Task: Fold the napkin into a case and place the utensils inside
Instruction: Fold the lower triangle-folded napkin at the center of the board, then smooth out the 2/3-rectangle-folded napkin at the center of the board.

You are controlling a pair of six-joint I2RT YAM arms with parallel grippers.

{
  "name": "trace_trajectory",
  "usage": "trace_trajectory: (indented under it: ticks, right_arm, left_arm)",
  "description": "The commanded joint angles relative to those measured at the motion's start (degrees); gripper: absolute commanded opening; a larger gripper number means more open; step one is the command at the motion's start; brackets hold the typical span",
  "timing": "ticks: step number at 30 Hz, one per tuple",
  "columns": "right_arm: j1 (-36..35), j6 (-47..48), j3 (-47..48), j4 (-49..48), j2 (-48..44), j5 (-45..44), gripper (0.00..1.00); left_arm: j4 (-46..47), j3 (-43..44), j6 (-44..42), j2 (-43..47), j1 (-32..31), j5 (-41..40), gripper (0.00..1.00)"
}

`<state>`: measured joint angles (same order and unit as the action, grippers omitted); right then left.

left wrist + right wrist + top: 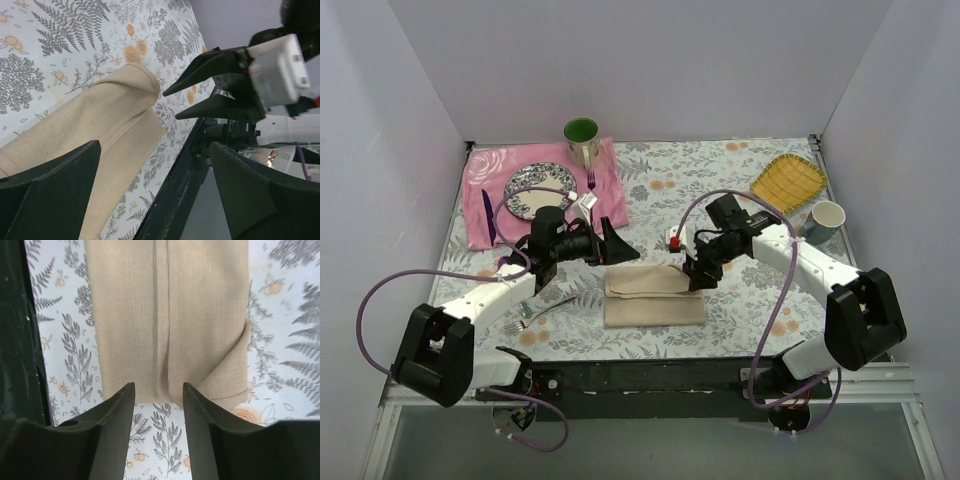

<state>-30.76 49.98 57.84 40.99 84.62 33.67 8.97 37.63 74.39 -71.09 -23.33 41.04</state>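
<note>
Top view: napkin (653,296) lies mid-counter, folded to a flat oblong, top layer slightly skewed. Your left claw (616,243) hangs just off its upper left corner and your right claw (694,280) sits at its right end. The fork (542,308) lies on the counter (740,170) left of the napkin, beside the left arm. I can't spot the spoon here.

Left wrist: your claw is spread wide with nothing in it. The napkin (100,125) is below and ahead, untouched. The right claw shows opposite, jaws parted, no cloth in them.

Right wrist: your claw is about half open and holds nothing. The napkin's end (165,315) lies just past the fingertips (117,405), a lengthwise crease down its middle, one corner curled up.

Step looks like the end of a fold, both claws off the cloth. If the pocket needs one more fold, re-grip that end low and flatten the curled corner. Otherwise send the left claw to the fork and keep an edge lifted for insertion.
</note>
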Motion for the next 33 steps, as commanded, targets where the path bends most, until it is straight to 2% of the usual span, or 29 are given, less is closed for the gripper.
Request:
trace_trajectory:
  ticks: [1,4,8,14,17,22,33]
  right_arm:
    - [0.27,-2.94,4.11,0.96,-4.28,5.35,0.52]
    - [1.14,-11.02,5.51,-4.33,-3.41,6.23,0.53]
    - [4.48,-18.32,10.60,-6.98,4.66,8.16,0.54]
    - [11.07,-30.89,15.53,-9.97,15.30,12.72,0.40]
    - [12.04,-32.75,15.20,-8.65,17.60,14.84,0.37]
    - [12.04,-34.07,9.49,-10.84,16.63,16.51,0.35]
    - [12.13,-33.80,2.01,-13.39,17.86,15.90,0.32]
  left_arm:
    - [9.11,-0.89,6.21,-2.73,0.66,3.87,0.87]
    - [9.48,-0.19,5.95,-7.02,0.66,4.23,0.80]
    - [9.32,0.60,4.81,-9.59,0.57,4.67,0.73]
    - [7.46,-0.01,2.25,-10.73,0.57,5.81,0.69]
    - [7.29,-0.54,1.99,-11.09,0.66,6.25,0.69]
    - [7.55,-1.59,2.07,-11.61,0.57,6.16,0.69]
    - [8.60,-2.65,3.48,-13.72,0.57,6.25,0.68]
